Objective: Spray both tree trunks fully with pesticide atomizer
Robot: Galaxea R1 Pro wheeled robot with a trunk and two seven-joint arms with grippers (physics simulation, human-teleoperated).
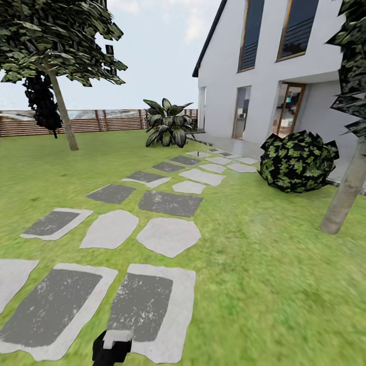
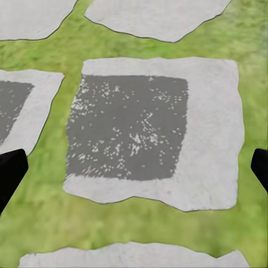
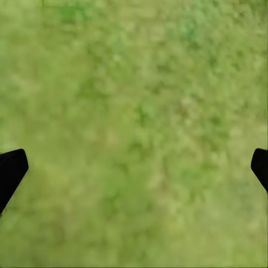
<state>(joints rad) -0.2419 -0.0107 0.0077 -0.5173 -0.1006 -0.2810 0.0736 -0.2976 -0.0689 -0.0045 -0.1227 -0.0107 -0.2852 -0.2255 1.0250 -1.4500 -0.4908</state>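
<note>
Grey-brown trunk (image 1: 65, 119) upper left, second trunk (image 1: 345, 195) at right edge of head view; no telling where the atomizer is. Left gripper (image 2: 134, 170) and right gripper (image 3: 134, 170): jaws wide apart, empty. Scan the lawn (image 1: 264, 274) low and slow, hold off reaching.

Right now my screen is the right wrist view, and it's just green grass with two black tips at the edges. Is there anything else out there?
Observer: Yes. The head view shows a path of stepping stones leading toward a white house.
Operator: Any trees?
Observer: Two. One tree stands far left near a wooden fence. A second trunk rises at the right, beside a round bush.
Operator: And the other hand?
Observer: The left gripper hangs open above a grey-centred slab, with nothing between its fingers.
</note>
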